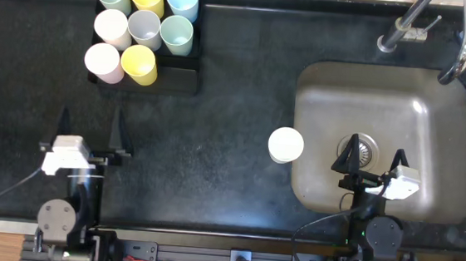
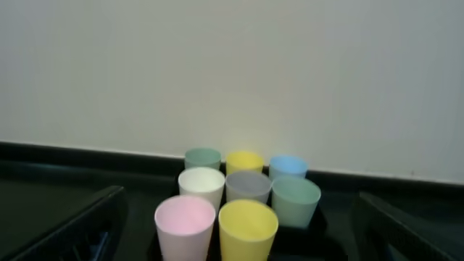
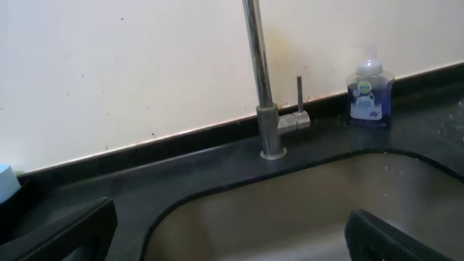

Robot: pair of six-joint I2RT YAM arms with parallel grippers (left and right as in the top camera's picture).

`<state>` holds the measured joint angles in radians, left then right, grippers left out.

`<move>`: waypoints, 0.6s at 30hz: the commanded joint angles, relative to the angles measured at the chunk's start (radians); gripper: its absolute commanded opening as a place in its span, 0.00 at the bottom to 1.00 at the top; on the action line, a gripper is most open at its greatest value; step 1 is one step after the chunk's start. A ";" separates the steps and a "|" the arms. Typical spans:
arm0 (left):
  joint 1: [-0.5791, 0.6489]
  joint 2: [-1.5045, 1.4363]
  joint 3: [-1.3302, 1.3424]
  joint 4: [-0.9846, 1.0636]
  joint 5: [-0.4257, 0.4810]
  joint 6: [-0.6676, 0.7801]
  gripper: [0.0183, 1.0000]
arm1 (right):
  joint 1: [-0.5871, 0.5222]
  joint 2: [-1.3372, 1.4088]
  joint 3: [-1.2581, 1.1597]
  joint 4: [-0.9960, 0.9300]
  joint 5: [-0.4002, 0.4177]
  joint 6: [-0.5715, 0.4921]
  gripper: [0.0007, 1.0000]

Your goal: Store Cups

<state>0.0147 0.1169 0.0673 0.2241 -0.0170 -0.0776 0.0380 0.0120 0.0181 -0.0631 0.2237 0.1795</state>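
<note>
We find the lone white cup upright near the tabletop's middle, just beside the sink, left of our spread right end effector and farther from the equally spread left end effector.

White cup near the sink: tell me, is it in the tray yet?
No, the white cup stands on the countertop beside the sink, apart from the tray.
</note>
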 commanded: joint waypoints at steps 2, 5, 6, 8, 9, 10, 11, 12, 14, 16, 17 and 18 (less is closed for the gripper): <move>0.001 -0.113 -0.060 -0.161 0.027 0.026 1.00 | -0.004 -0.008 -0.014 0.008 -0.001 0.000 1.00; 0.001 -0.114 -0.060 -0.252 0.031 0.025 1.00 | -0.004 -0.008 -0.014 0.008 -0.001 0.000 1.00; 0.001 -0.114 -0.060 -0.287 0.031 0.026 1.00 | -0.004 -0.008 -0.014 0.008 -0.002 0.000 1.00; 0.001 -0.114 -0.060 -0.309 0.019 0.026 1.00 | -0.004 -0.008 -0.014 0.008 -0.002 0.000 1.00; 0.001 -0.114 -0.060 -0.309 0.016 0.026 1.00 | -0.004 -0.008 -0.014 0.008 -0.002 0.000 1.00; 0.002 -0.114 -0.060 -0.309 0.016 0.026 1.00 | -0.004 -0.008 -0.014 0.008 -0.001 0.000 0.99; 0.001 -0.114 -0.060 -0.309 0.016 0.026 1.00 | -0.004 -0.008 -0.014 0.008 -0.002 0.000 1.00; 0.001 -0.114 -0.060 -0.309 0.016 0.026 1.00 | -0.004 -0.008 -0.014 0.008 -0.001 0.000 1.00; 0.001 -0.114 -0.060 -0.309 0.016 0.026 1.00 | -0.004 -0.008 -0.014 0.008 -0.002 0.000 1.00; 0.001 -0.114 -0.060 -0.309 0.016 0.026 1.00 | -0.004 -0.008 -0.014 0.008 -0.002 0.000 1.00; 0.001 -0.114 -0.060 -0.309 0.016 0.026 1.00 | -0.004 -0.008 -0.014 0.008 -0.002 0.000 1.00; 0.001 -0.114 -0.060 -0.309 0.016 0.026 1.00 | -0.004 -0.008 -0.014 0.008 -0.002 0.000 1.00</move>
<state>0.0147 0.0132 0.0090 -0.0814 -0.0036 -0.0704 0.0383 0.0120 0.0181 -0.0631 0.2245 0.1795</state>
